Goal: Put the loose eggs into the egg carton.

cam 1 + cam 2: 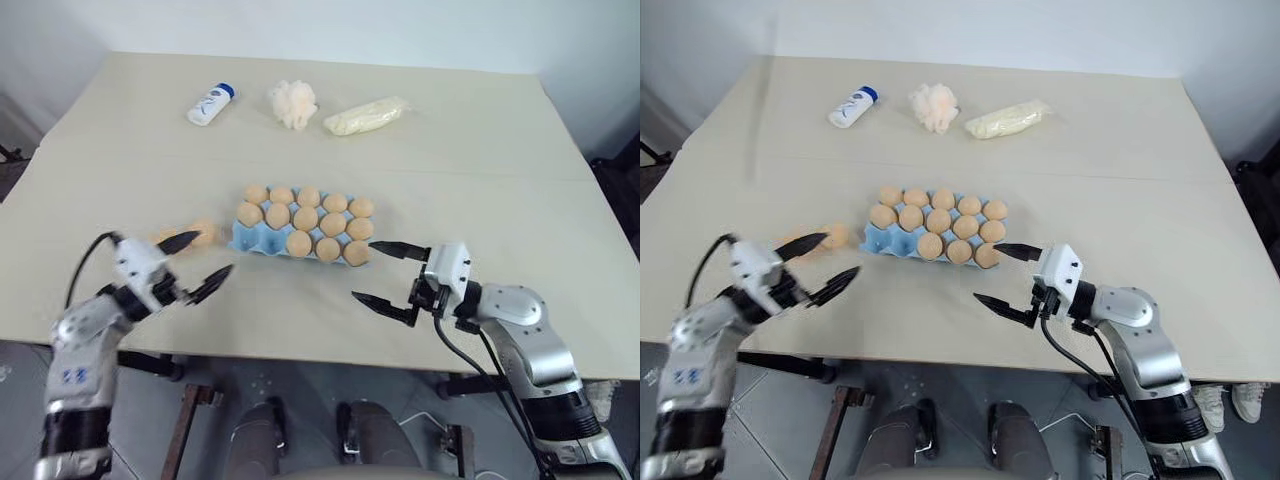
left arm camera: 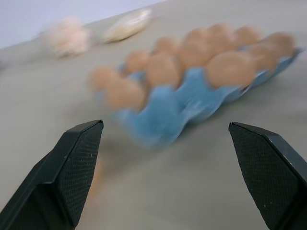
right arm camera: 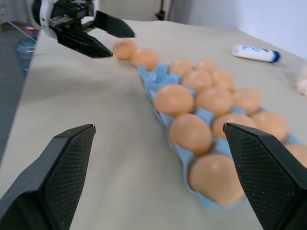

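Two eggs point(image 1: 190, 236) are lying loose on the table point(image 1: 120, 160), just off the carton's left end, and the carton point(image 1: 240, 238) is sitting mid-table with about thirteen filled. The left gripper point(image 1: 198, 262) is hanging just in front of those two, jaws wide apart and empty; the right gripper point(image 1: 388, 271) is waiting by the carton's right end, also spread and empty. I'd be coming in low and level on the outer egg, closing gently (they roll easily). The carton's long axis is running left-right.
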{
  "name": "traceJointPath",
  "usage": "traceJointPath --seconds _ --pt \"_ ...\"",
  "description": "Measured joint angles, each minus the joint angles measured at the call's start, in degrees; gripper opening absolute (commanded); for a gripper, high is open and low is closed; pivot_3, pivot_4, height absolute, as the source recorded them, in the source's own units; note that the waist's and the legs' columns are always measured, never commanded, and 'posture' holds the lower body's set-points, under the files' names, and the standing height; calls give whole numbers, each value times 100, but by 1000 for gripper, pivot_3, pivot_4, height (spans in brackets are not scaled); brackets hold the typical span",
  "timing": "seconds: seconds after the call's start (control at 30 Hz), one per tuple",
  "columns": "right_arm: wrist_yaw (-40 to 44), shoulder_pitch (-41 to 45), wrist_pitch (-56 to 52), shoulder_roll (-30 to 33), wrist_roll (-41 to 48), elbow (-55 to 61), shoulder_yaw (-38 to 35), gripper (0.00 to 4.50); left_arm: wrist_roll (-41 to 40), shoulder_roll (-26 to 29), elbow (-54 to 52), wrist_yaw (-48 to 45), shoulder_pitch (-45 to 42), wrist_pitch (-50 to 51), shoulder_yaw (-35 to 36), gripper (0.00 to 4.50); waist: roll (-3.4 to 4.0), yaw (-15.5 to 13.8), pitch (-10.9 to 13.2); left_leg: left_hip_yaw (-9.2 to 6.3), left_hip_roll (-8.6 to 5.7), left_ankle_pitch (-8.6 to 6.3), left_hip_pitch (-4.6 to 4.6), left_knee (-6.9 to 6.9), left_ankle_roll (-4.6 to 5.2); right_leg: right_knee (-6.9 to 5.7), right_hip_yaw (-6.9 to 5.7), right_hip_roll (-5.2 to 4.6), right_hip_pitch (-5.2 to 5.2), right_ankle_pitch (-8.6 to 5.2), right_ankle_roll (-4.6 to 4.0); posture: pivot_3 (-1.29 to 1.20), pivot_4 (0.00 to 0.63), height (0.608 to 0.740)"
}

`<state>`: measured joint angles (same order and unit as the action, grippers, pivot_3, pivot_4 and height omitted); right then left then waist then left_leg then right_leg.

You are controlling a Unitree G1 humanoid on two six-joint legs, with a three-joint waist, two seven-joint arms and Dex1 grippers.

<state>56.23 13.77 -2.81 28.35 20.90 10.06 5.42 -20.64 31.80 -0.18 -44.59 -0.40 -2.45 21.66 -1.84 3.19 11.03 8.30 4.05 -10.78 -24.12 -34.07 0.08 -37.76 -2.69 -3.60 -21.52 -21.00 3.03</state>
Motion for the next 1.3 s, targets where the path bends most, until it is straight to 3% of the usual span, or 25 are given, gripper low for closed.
traceJointPath --seconds 0.17,0.27,0.37,0.53,0.67,0.9,1.0,1.2,1.3 --pt "209 236 52 -91 0 -254 119 4500 -210 -240 -293 590 887 109 721 4464 0 -44 0 -3 -1 -4 -2 0 -1 9 -4 -10 0 3 -7 0 150 740" --pt "326 463 81 -143 -2 -516 134 4500 -320 -629 -312 1131 1046 100 1125 4464 -4 -18 -2 -2 1 -5 -3 2 -1 19 -3 -9 0 9 -13 0 150 740" --pt "423 580 150 -197 -6 -633 147 4500 -296 -716 -348 1479 1024 191 1080 4464 -5 -36 -3 -2 0 -5 -5 8 -1 21 -6 -9 -3 8 -15 0 150 740" --pt "461 641 167 -235 -17 -737 180 4500 -76 -668 -63 1712 103 328 581 4464 -5 -98 -3 1 -1 -5 -5 11 -1 24 -7 -9 -3 10 -15 0 150 740" --pt "457 626 175 -233 -34 -742 169 4500 144 -546 850 1714 -752 308 225 4464 -5 -87 -4 6 1 -4 -5 14 0 25 -7 -5 -5 11 -13 0 150 740" --pt "284 471 175 -231 -67 -689 103 4500 296 -366 1842 1636 -1300 188 81 4464 -6 -37 -4 6 7 9 -5 17 22 22 -13 5 -7 10 -11 0 150 740" --pt "208 378 175 -229 -69 -611 90 4500 299 -332 2140 1537 -1420 181 26 3846 -6 -29 -3 7 6 5 -5 15 13 22 -13 4 -5 10 -11 0 150 740" --pt "137 352 175 -229 -71 -565 91 4500 299 -239 2523 1331 -1700 181 -37 2057 -7 -18 -4 6 6 0 -3 10 -4 14 -12 3 -5 11 -10 0 150 740" --pt "99 352 175 -228 -73 -564 90 4500 261 -230 2399 1233 -1632 183 -24 1866 -7 -9 -4 7 7 1 -4 11 -4 14 -12 3 -6 11 -10 0 150 740"
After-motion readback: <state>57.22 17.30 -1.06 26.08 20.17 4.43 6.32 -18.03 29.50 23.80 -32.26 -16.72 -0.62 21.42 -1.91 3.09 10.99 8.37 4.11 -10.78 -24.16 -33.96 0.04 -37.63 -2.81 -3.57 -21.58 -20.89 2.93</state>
